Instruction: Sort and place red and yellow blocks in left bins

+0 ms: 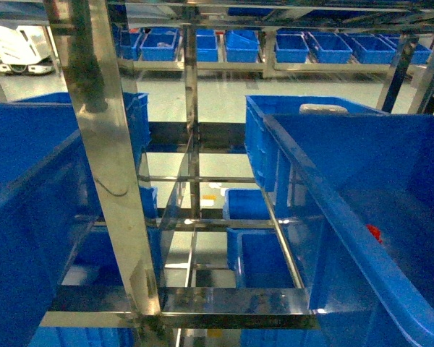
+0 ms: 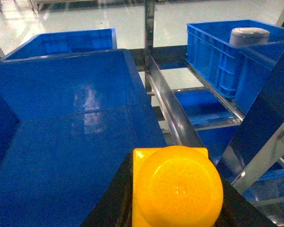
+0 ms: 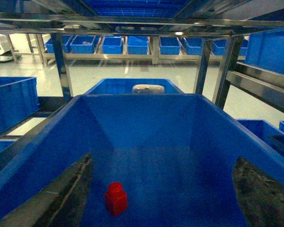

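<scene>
Left gripper (image 2: pixel 177 222): clamped on the yellow block (image 2: pixel 178 187), stud toward the camera, above the left bin (image 2: pixel 75 137).
Right gripper (image 3: pixel 163 189): fingers spread wide, holding nothing, over the right bin (image 3: pixel 151 127).
Red block (image 3: pixel 116 199): upright on that bin's floor, between the fingers, touching neither.

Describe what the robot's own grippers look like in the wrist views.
Little shows. The right gripper has two broad, dark grey-black jaws with a rough, matte surface, tapering at the frame's lower corners. The left gripper shows only dark black edges. No cables or markings are visible.
</scene>
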Available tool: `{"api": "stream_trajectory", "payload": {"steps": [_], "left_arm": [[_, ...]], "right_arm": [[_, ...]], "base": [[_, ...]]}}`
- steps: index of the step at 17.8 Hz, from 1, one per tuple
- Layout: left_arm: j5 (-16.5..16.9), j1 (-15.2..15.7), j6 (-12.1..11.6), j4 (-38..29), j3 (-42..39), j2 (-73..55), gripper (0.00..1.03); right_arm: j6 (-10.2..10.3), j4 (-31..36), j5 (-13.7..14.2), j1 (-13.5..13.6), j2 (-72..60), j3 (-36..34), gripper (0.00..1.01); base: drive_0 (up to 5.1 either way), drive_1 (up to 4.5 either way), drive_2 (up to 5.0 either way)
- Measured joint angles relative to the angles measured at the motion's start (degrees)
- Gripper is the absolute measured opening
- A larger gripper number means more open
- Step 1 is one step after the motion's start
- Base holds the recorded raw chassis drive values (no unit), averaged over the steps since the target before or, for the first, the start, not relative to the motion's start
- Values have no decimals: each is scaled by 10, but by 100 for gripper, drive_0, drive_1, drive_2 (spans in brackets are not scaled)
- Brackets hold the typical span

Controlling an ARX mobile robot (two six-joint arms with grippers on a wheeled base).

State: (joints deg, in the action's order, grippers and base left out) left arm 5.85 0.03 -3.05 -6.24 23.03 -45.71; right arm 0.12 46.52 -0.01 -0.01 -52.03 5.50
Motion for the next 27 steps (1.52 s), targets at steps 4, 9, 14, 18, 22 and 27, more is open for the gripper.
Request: {"api": "stream_trajectory", "payload": {"steps": [4, 9, 14, 18, 22, 27], "left_arm": [[20, 74, -6, 35, 3, -18, 26], [104, 207, -57, 7, 22, -91, 26], [96, 179, -97, -48, 53, -203, 26], [54, 134, -99, -84, 110, -310, 26], [10, 118, -111, -86, 172, -425, 26], [-18, 76, -139, -88, 237, -505, 26]], "right_arm": [[0, 0, 0, 0, 0, 0, 98], [0, 0, 0, 0, 0, 0, 98], [0, 0, 0, 0, 0, 0, 98], [0, 0, 0, 0, 0, 0, 98], [0, 0, 0, 0, 0, 0, 98], [0, 0, 0, 0, 0, 0, 98]], "base": [[0, 0, 0], [0, 0, 0], [0, 0, 0], [0, 0, 0], [0, 0, 0], [0, 0, 0]]}}
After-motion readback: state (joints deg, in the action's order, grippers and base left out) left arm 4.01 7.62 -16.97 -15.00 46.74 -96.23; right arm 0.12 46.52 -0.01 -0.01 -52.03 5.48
